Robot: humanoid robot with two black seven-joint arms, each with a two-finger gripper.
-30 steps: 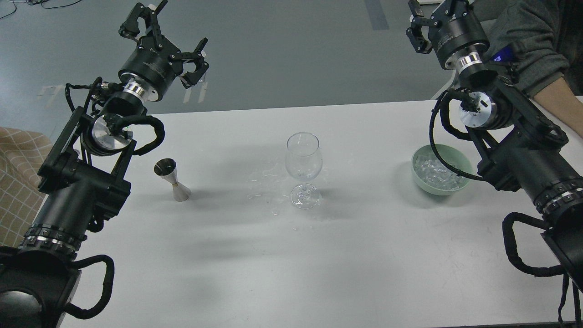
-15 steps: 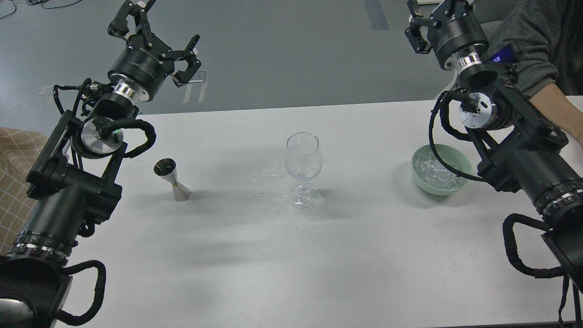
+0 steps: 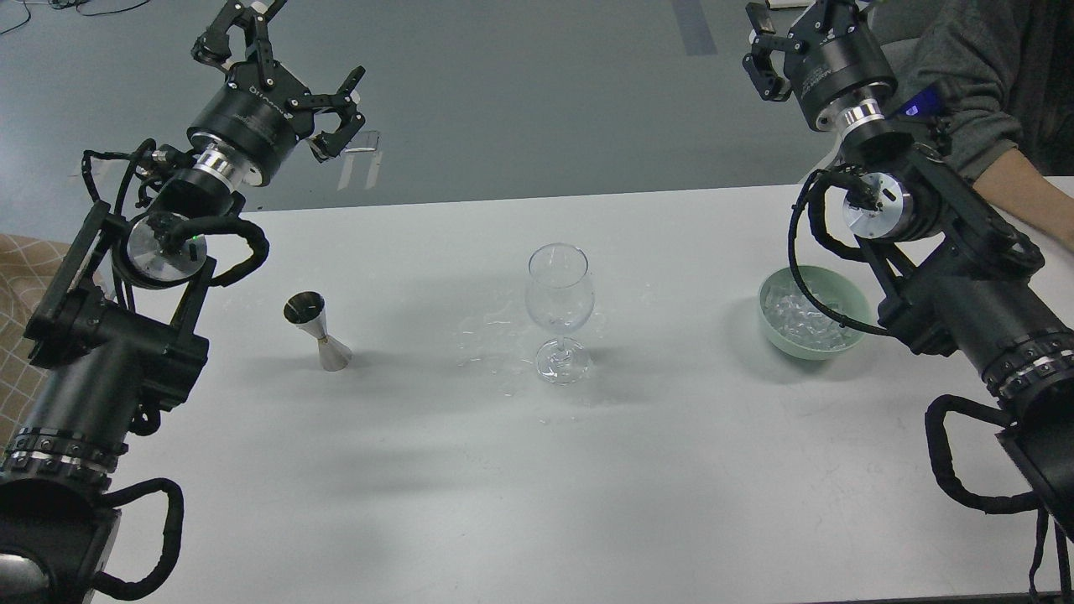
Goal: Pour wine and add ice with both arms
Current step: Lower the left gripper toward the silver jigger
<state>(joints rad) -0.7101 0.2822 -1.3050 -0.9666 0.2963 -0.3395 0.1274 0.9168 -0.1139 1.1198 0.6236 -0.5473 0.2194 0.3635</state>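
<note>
A clear wine glass (image 3: 560,310) stands upright at the table's middle; I cannot tell whether it holds any wine. A steel jigger (image 3: 319,331) stands upright to its left. A pale green bowl (image 3: 776,335) at the right holds several ice cubes (image 3: 805,317). My left gripper (image 3: 285,71) is open and empty, raised beyond the table's far edge, well above and behind the jigger. My right gripper (image 3: 789,38) is open and empty, high at the top right, far behind the bowl, its fingertips near the view's top edge.
Clear wet drops (image 3: 495,344) lie on the white table (image 3: 537,486) left of the glass foot. A person's grey-sleeved arm (image 3: 982,92) rests at the table's far right corner, behind my right arm. A checked cloth (image 3: 21,335) lies at the left edge.
My left arm has drawn back up and to the left, away from the jigger. My right gripper has stayed about where it was. The glass, jigger and bowl have not moved.
</note>
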